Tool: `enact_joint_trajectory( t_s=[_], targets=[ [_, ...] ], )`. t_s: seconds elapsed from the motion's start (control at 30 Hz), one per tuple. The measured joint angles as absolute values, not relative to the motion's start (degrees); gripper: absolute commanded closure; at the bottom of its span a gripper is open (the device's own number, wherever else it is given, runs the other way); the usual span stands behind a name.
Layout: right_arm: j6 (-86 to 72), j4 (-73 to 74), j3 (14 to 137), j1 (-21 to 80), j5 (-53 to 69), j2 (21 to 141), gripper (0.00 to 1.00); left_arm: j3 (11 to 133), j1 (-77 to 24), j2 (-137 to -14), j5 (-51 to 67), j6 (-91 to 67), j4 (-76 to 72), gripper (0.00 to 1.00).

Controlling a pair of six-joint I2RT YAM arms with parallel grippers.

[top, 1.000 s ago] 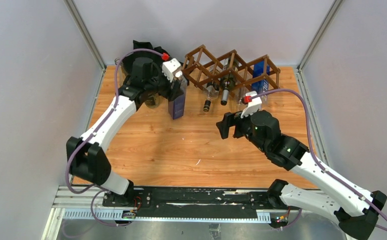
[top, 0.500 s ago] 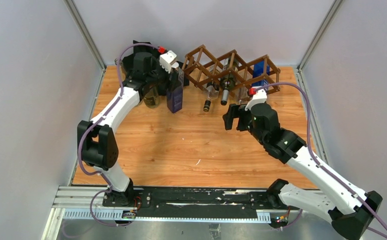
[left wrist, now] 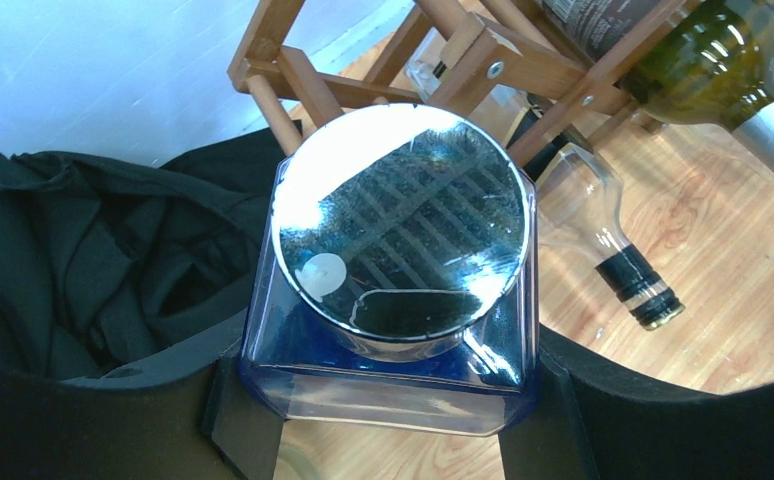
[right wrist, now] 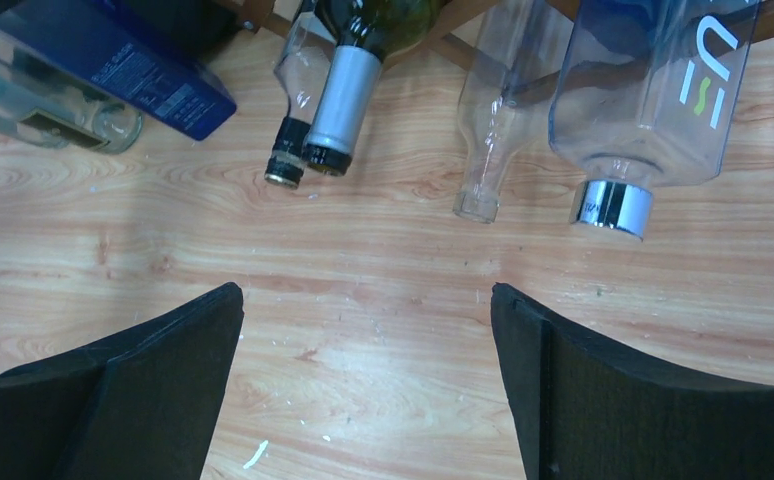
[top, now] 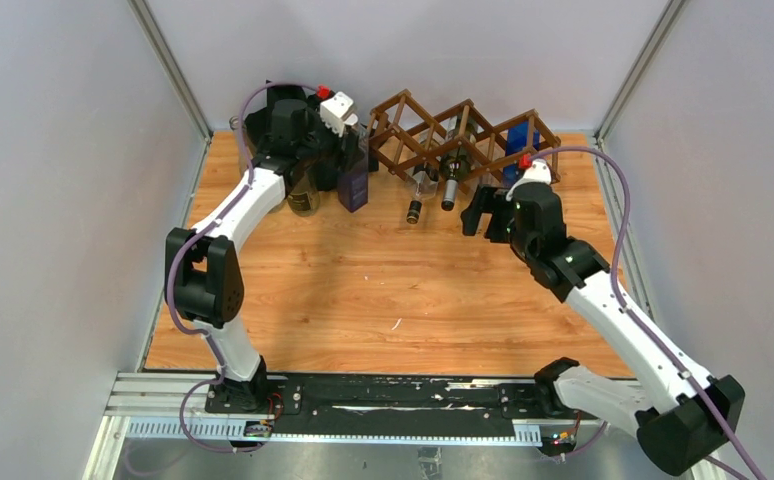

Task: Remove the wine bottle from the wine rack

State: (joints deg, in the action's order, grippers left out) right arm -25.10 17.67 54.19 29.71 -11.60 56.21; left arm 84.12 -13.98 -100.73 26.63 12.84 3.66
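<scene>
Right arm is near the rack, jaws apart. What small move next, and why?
Probably ease the right gripper forward around the clear glass bottle neck poking from the dark brown wooden lattice rack: its jaws stand wide and empty, the neck just ahead. The left gripper holds a blue square bottle.

Left arm (top: 235,208) extended far back, jaws clamped, right arm (top: 611,308) stretched forward, jaws spread wide.

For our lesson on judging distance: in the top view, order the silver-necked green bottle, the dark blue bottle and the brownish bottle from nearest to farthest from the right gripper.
From the right gripper:
1. silver-necked green bottle, just left of it, sticking from the wine rack
2. dark blue bottle, farther left, past the rack's end
3. brownish bottle, farthest left
</scene>
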Motion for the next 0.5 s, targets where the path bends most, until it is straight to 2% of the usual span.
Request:
enact_joint_trajectory(
  t_s=[0.03,0.07,0.1,0.23,0.33,0.5],
  targets=[
    [-25.50,17.63,54.92,28.64,-10.79,57.41,0.03,84.12,-14.00,-100.73,25.85,12.82,3.60,0.24],
    [-25.80,17.45,55.53,27.75,-10.20,58.57,0.03,84.12,-14.00,-100.73,24.86,12.82,3.51,0.17],
    [-26.06,17.26,56.18,26.94,-9.43,59.75,0.03,84.12,-14.00,-100.73,23.94,13.04,3.31,0.15],
    [-27.03,14.87,59.00,24.73,-5.96,65.87,0.08,84.07,-13.82,-99.83,21.47,13.85,0.89,0.11],
    [-27.44,13.89,61.69,23.73,-3.88,70.72,0.14,84.03,-13.67,-98.91,21.12,13.93,0.12,0.01],
    [-28.73,11.51,67.68,22.70,-2.35,79.33,0.17,84.36,-13.67,-97.34,20.32,13.96,0.30,0.00]
  ],
)
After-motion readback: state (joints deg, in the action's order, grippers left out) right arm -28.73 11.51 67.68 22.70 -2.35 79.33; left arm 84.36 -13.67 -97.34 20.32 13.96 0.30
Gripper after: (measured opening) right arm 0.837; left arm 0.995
